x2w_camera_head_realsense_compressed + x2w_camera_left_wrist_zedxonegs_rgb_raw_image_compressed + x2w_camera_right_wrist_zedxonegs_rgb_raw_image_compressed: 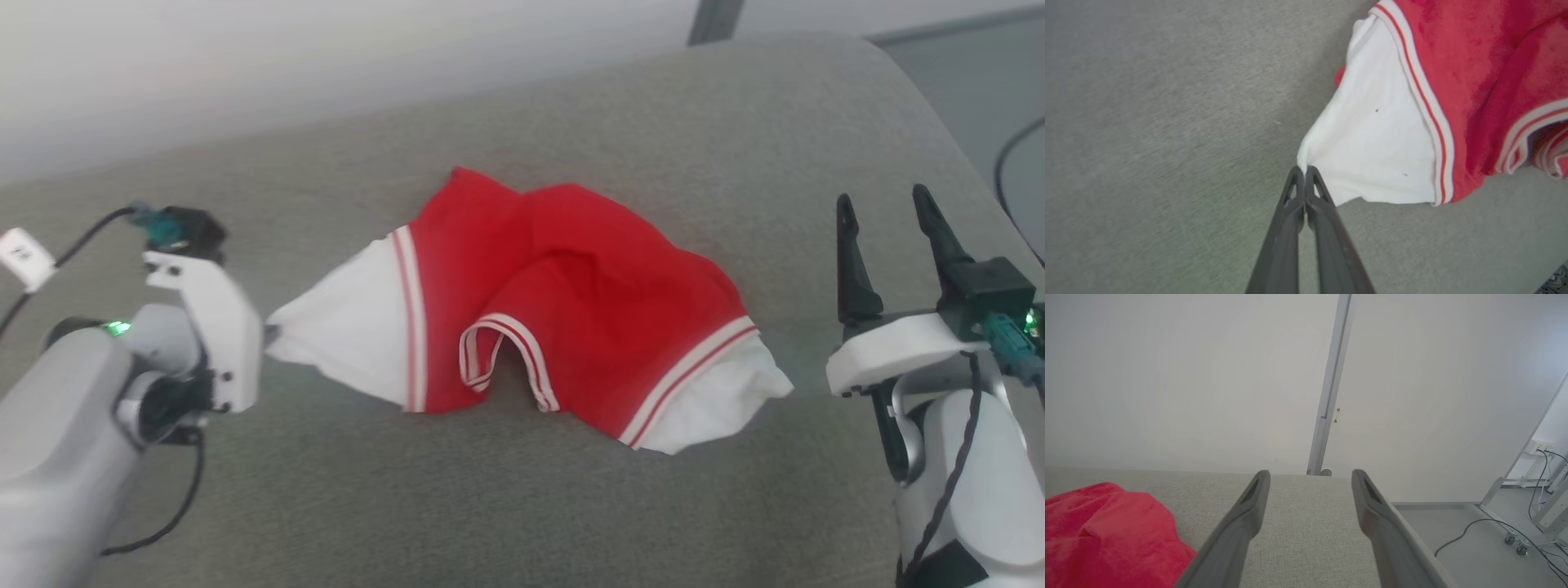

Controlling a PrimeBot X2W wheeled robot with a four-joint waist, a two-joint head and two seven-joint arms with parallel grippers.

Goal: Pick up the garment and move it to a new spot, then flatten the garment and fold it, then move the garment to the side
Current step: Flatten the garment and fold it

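Dark fingers of the left gripper [1305, 170] pinch shut on the garment [571, 302] at its white left corner, probably to pull it flat; it lies crumpled mid-cushion [522, 506]; the right gripper [880, 200] hovers beside it, fingers apart, empty.

Near edge: we see bare couch [457, 506], free to pass.
Centre: garment [571, 310] blocks our way.
Far side: couch bare up to the wall [326, 57].

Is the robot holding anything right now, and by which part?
Yes: the left gripper has its fingers pinched on the white end tip of the garment. The right gripper is open, holding nothing.
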